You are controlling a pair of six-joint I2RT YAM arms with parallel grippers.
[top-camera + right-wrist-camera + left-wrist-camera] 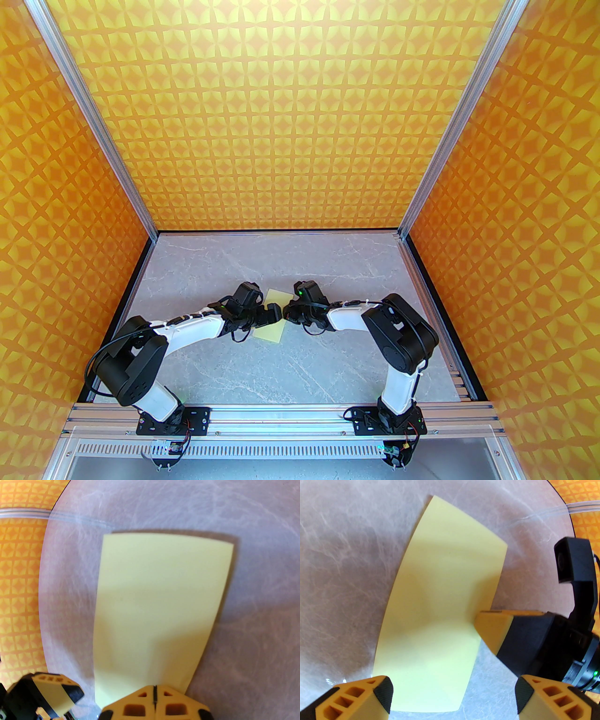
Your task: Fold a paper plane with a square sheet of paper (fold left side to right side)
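- Top view: the square sheet of paper (pixel 270 333) is lying flat on the grey table (pixel 328 365), near its middle, and both arms are meeting over it. The left gripper (pixel 268 315) is hanging above the sheet's left part; the right gripper (pixel 287 313) is sitting at its right edge.
- Left wrist view: the left gripper's fingers are standing wide apart above the sheet's near end, holding nothing. The right gripper's closed tip is touching the sheet's right edge. The sheet is looking longer than wide; whether it is already doubled, I cannot tell.
- Right wrist view: the right gripper's fingers are pressing together, the tip resting on the sheet's near edge; whether paper is caught between them, I cannot tell.
- Risk, as I am judging it: thin paper is probably sliding easily on this smooth table. If the left fingers are pushing the left edge while the right tip is pressing too lightly, the sheet may turn or creep, and the crease may come out crooked. Pinching too hard may wrinkle the edge.
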